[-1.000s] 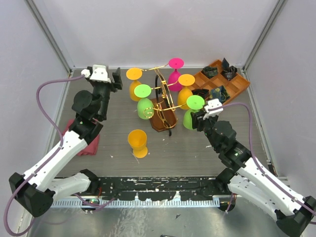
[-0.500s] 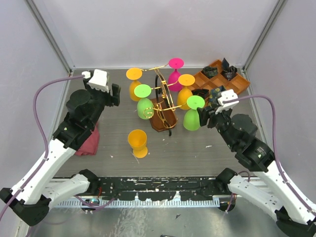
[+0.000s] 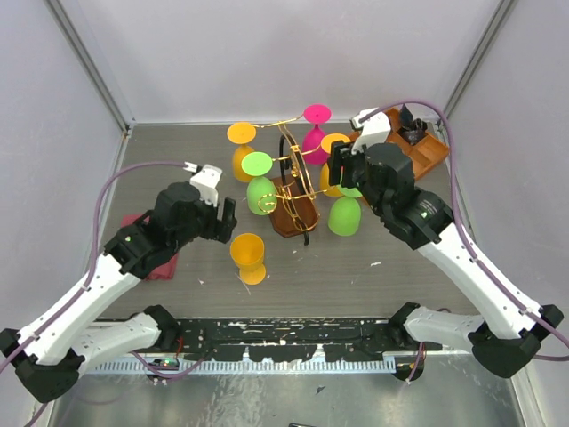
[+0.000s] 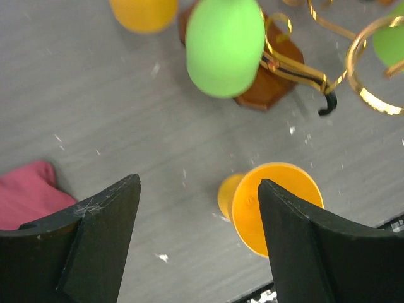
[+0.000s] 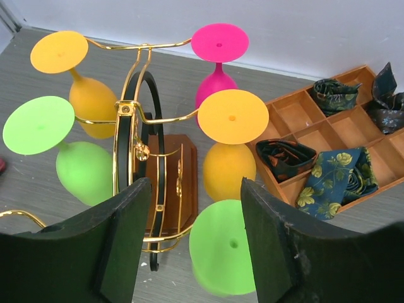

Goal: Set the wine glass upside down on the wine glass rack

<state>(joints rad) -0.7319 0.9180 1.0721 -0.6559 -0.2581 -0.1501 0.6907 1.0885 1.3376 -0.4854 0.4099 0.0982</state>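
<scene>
Tabletop [image 3: 178, 160], grey, bears the wine glass rack [image 3: 293, 213] between pale walls [image 3: 267, 53].

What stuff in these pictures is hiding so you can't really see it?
Top view: the right arm covers part of the orange tray.
Left wrist view: the pink cloth is cut off by the left edge; the left gripper hides part of the orange glass.
Right wrist view: the right gripper hides part of the rack's base.

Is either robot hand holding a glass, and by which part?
No. The left hand and the right hand are both open, gripping nothing.
</scene>
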